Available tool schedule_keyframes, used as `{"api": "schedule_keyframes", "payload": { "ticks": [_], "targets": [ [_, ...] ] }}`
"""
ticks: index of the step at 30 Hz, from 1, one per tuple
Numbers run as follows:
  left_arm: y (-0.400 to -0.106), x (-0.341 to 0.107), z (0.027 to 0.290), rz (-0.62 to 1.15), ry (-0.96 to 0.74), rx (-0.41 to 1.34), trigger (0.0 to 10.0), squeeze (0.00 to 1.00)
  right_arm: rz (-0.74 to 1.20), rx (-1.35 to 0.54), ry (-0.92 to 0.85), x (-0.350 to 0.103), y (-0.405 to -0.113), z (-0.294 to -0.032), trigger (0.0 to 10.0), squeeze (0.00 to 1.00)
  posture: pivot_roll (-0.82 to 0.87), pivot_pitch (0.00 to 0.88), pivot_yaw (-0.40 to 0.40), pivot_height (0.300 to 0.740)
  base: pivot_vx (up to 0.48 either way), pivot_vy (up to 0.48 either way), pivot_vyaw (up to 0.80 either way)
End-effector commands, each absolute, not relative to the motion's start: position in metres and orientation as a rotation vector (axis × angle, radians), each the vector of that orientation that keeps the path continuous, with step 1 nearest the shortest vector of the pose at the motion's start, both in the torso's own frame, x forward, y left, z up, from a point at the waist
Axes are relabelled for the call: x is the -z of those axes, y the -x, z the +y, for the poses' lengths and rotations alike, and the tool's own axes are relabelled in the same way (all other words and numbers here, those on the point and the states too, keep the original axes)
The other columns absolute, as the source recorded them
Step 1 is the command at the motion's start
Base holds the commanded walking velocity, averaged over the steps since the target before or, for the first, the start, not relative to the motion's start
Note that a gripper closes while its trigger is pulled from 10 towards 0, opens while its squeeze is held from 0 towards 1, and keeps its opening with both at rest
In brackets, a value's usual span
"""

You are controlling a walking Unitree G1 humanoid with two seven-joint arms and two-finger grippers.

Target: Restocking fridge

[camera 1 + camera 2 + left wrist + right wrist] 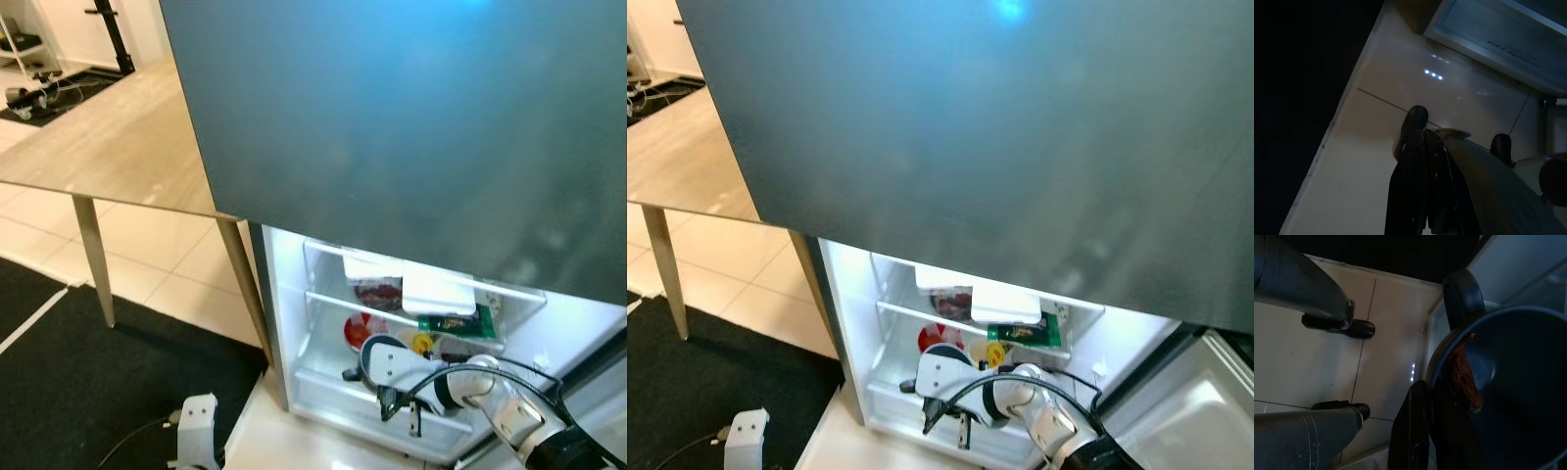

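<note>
Lit fridge interior ahead: my right gripper is grasping, jaws clenched, a dark mug by its rim, handle pointing away from the shelves, left gripper hanging idle, jaws clenched.

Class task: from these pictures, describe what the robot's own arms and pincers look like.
The right arm is silver and jointed, with a white housing at the wrist and black cables looping along it. The right pincer has long black fingers. The left pincer likewise shows dark, glossy, rounded-tipped fingers.
</note>
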State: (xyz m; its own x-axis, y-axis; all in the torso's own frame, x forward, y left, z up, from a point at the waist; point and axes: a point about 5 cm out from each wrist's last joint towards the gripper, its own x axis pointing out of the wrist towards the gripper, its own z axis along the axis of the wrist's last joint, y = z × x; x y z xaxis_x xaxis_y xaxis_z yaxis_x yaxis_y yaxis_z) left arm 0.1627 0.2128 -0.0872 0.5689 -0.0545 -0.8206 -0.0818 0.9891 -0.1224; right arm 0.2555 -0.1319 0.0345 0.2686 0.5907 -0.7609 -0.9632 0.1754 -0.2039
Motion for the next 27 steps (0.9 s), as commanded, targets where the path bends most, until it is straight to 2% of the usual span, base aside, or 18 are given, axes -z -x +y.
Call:
{"api": "schedule_keyframes", "payload": {
  "ticks": [1,16,24,27],
  "targets": [
    [-0.1611,0.0875,0.2154,0.978,0.14,-0.014,10.0,0.0,0.603,-1.187,0.791,-0.0332,-0.2553,-0.1334,10.0,0.0,-0.05,0.0,-0.044,0.74,0.0,0.0,0.0],
    [-0.1621,0.0877,0.2132,0.983,0.155,-0.017,10.0,0.0,0.575,-1.148,0.786,-0.0362,-0.2616,-0.1309,10.0,0.0,-0.05,0.0,-0.046,0.74,0.0,0.0,0.0],
    [-0.1605,0.0884,0.2136,0.989,0.145,-0.015,10.0,0.0,0.574,-1.14,0.786,-0.0361,-0.2618,-0.1303,10.0,0.0,-0.05,0.0,-0.044,0.74,-0.205,0.347,0.0],
    [-0.1606,0.0881,0.2142,0.984,0.142,-0.015,10.0,0.0,0.574,-1.139,0.785,-0.0361,-0.2619,-0.13,10.0,0.0,-0.05,0.0,-0.044,0.74,0.0,0.0,0.0]
  ]
}}
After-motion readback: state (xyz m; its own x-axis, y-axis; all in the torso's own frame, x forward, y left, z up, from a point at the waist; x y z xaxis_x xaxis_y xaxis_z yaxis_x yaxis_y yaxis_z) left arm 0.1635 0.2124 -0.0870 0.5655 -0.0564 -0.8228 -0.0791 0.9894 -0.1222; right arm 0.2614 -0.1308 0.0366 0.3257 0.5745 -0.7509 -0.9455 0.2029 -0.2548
